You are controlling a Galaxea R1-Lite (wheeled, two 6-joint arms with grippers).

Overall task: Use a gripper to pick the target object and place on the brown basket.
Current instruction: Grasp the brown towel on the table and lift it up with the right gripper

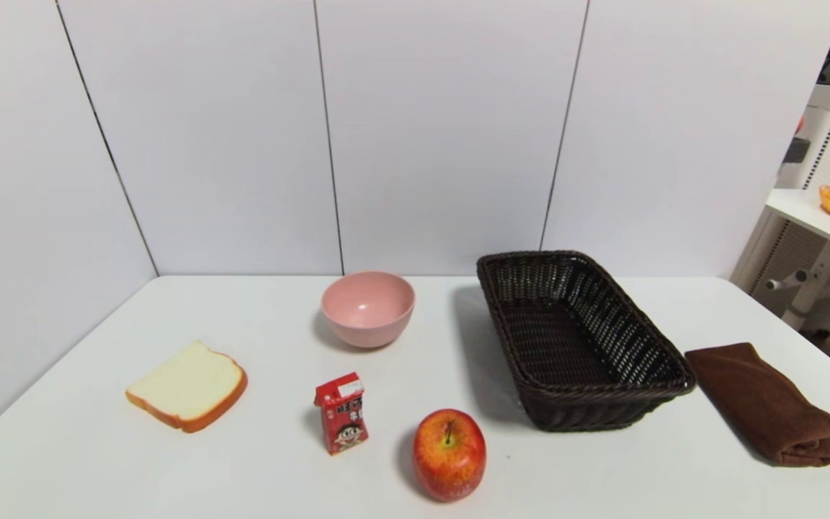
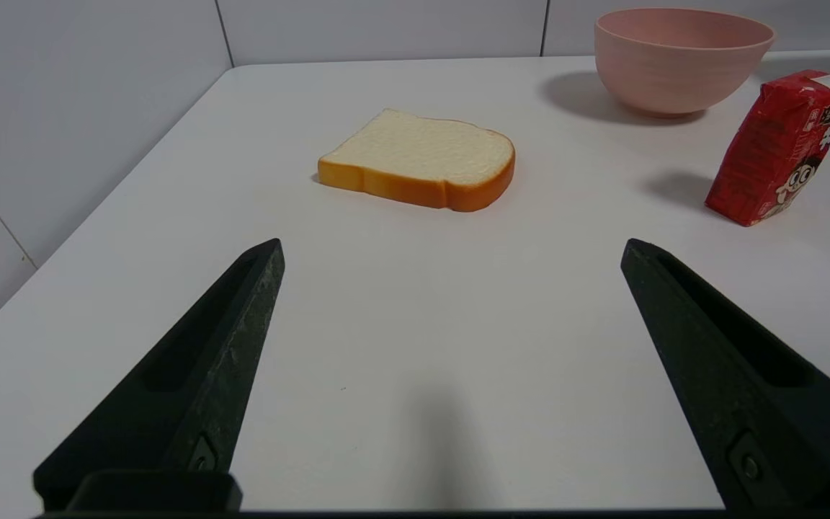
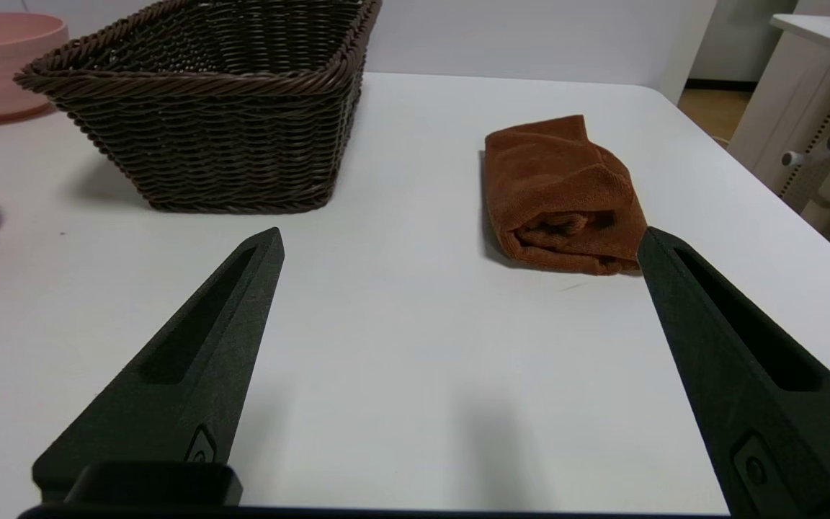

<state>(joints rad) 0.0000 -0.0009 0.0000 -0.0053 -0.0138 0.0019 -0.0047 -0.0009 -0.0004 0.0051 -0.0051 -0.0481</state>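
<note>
Fingers on our right gripper (image 3: 458,238) are gaping, grasping nothing; we're lining up on the folded brown plush towel (image 1: 766,404), right of the dark woven wicker basket (image 1: 663,346).

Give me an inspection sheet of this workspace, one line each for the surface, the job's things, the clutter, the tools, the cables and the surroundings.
Surface: white table, no spills seen.
Job's things: folded brown towel lies flat on the table on the right side of the brown basket, close beside it; the basket has nothing in it.
Clutter: bread slice, pink bowl, red drink carton standing, red apple, all left of the basket.
Tools: left tool open above bare table short of the bread; right tool open, facing the towel, holding nothing.
Cables: nothing seen.
Surroundings: white wall panels behind; a second table at far right.
</note>
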